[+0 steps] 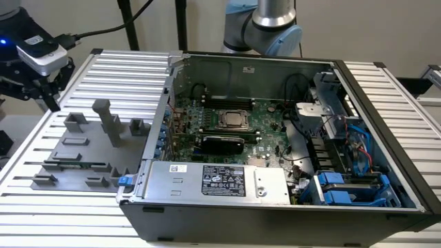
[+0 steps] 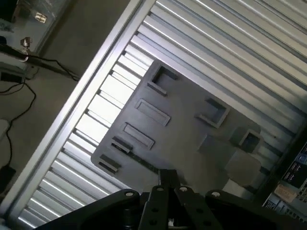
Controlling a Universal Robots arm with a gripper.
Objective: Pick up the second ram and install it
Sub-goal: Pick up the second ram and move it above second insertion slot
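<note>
- Second ram sits in a slot on the grey fixture plate, on the ribbed counter, to the exterior view's left of the open PC case.
- Its long axis runs approx. left-right across the exterior view, along the plate's near edge.
- Gripper hangs high over the plate's near side, well apart from the stick. The ram lies below it.
- Arm rises behind the case, w/ the wrist end out over the counter and angled down at the plate.
- Gripper's closed. Prob. holding nothing, as the ram's in its slot.
</note>
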